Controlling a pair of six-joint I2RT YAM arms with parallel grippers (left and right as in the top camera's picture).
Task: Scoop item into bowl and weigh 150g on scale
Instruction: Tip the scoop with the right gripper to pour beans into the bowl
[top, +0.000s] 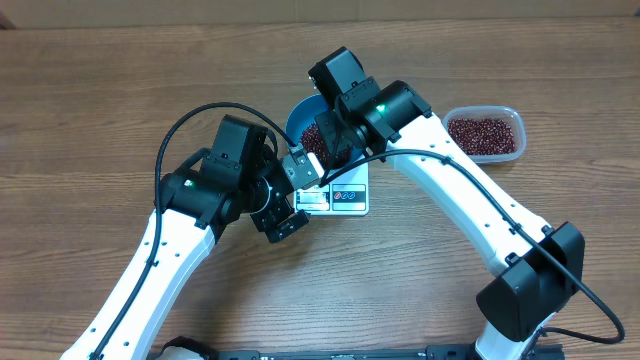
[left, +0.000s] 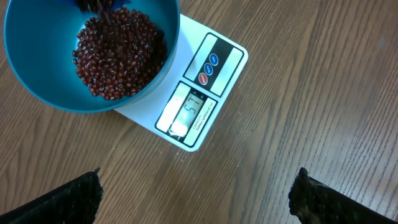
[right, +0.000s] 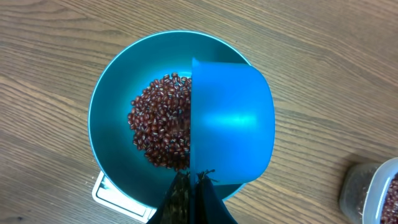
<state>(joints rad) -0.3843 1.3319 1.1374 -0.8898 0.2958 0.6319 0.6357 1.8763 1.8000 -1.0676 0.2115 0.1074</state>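
Observation:
The teal-blue bowl (right: 106, 124) stands on the white scale (left: 211, 68), with a heap of dark red-brown beans (right: 158, 121) in it. My right gripper (right: 194, 177) is shut on the handle of a small blue scoop (right: 233, 118), held tipped on its side above the right half of the bowl. From overhead the right gripper (top: 335, 140) covers most of the bowl (top: 300, 112). My left gripper (left: 196, 193) hangs open over bare wood just in front of the scale's display, with nothing between its fingers (left: 68, 199). In the overhead view the left gripper (top: 293, 197) is at the left end of the scale (top: 345, 195).
A clear plastic tub (top: 485, 133) of more beans sits to the right of the bowl, its corner showing in the right wrist view (right: 373, 193). Both arms cross the wooden table from the near edge.

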